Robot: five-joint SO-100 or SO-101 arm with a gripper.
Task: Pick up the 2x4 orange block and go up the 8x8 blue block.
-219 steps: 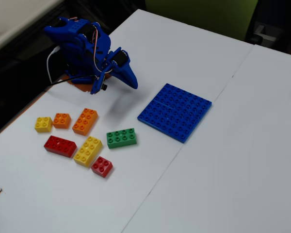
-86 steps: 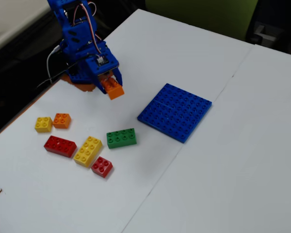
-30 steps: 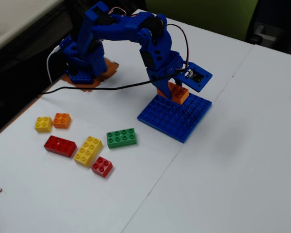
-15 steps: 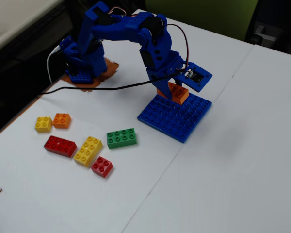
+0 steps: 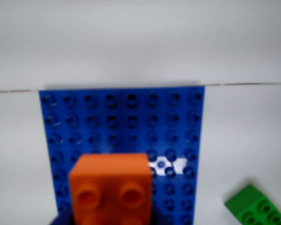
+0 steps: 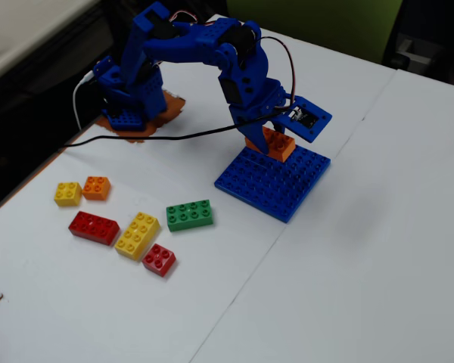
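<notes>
Orange block [image 6: 276, 144] clamped in gripper [image 6: 266, 141], over rear corner of blue plate [image 6: 276, 185]. Green brick [image 6: 190, 215] well apart, left in fixed view.

Here's the glossy blue 3D-printed plastic arm [image 6: 212, 47] — chunky blocky segments, thin red and white wires looping over the top, a black cable [image 6: 151, 138] trailing away, a flat blue camera plate [image 6: 309, 118] at the wrist.
</notes>
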